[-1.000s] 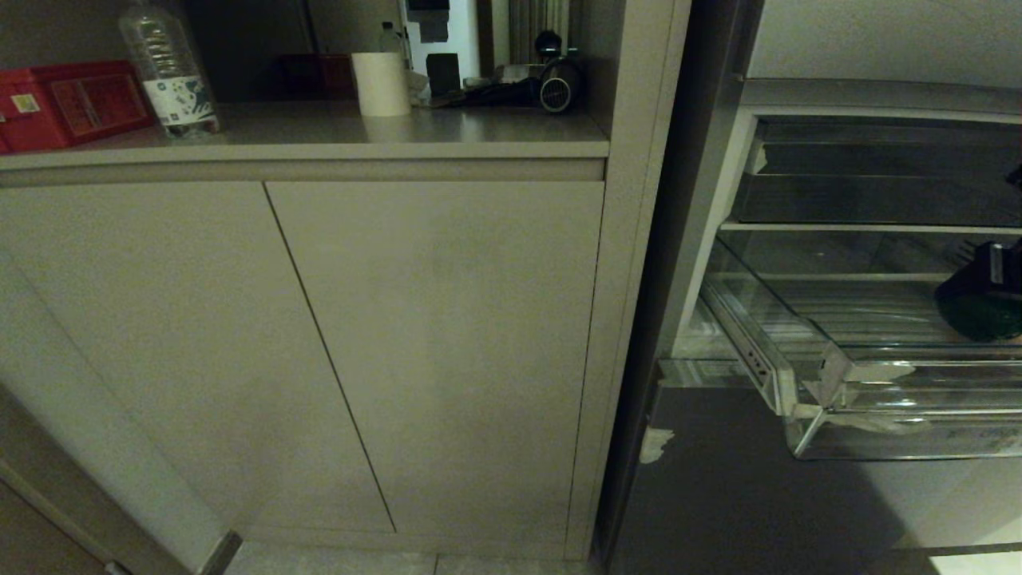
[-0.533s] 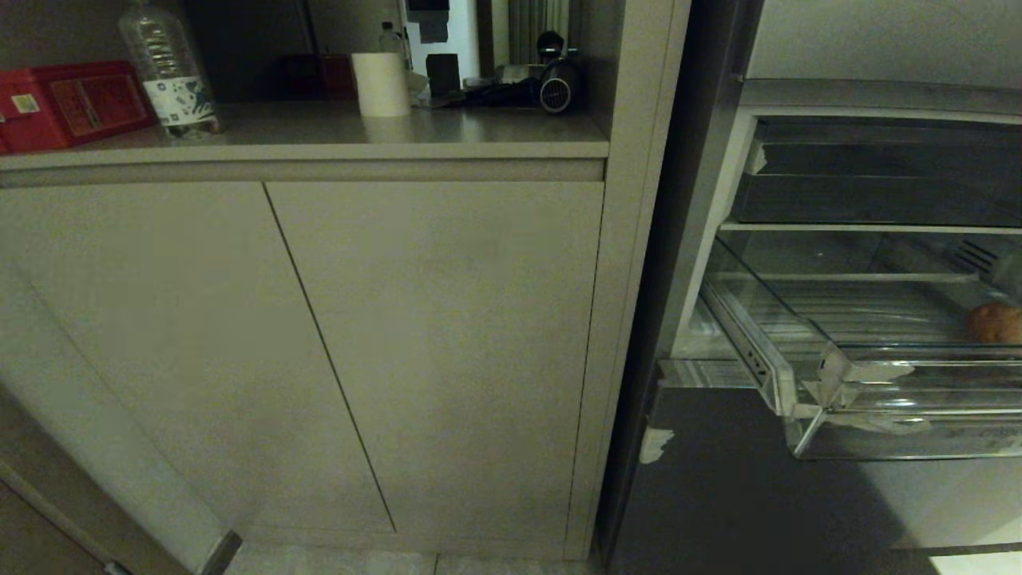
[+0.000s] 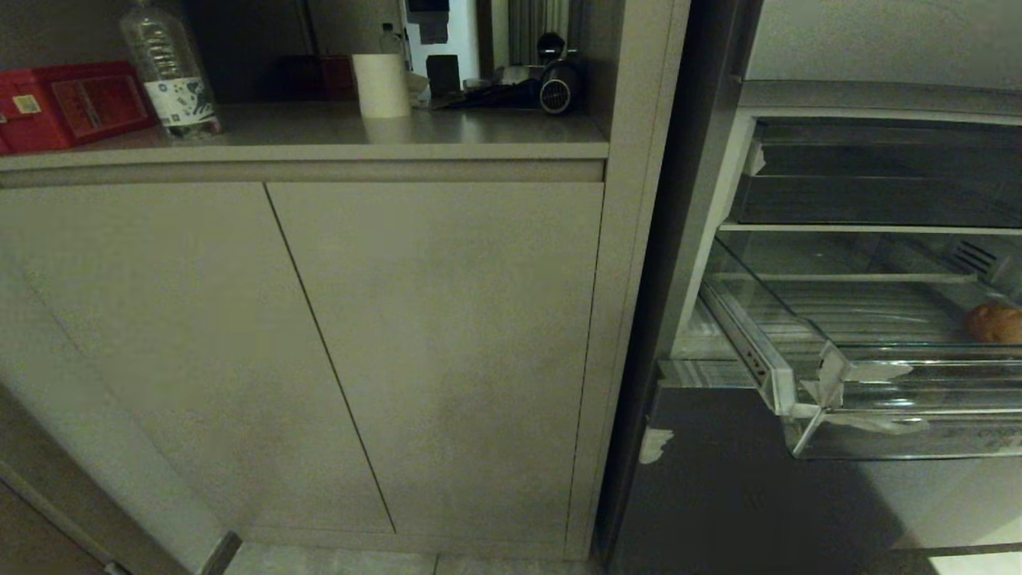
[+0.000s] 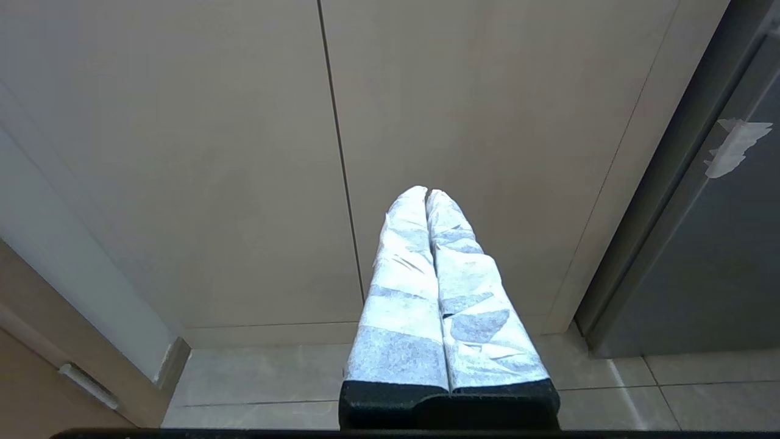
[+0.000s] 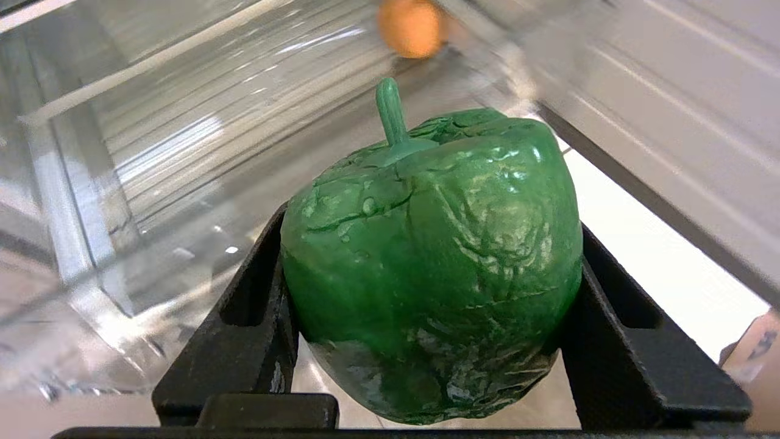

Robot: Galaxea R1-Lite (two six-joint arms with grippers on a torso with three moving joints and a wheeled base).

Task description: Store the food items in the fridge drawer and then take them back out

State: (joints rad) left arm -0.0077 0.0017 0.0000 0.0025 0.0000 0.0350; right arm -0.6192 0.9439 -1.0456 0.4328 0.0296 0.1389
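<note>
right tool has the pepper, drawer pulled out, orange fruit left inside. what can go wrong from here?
1. The green bell pepper is held only at its flanks by the right tool; its glossy, wrinkled skin might slip during a fast swing.
2. The fridge drawer sticks out, so the arm could clip its taped front corner.
3. The orange fruit sits at the edge of the head view, so locating it for the next pick may be harder.

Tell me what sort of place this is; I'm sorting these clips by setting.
Most likely a home or office kitchen: an open fridge with its clear fridge drawer pulled out, an orange-brown ball lying in it, beside beige cabinets under a countertop holding a water bottle.
</note>
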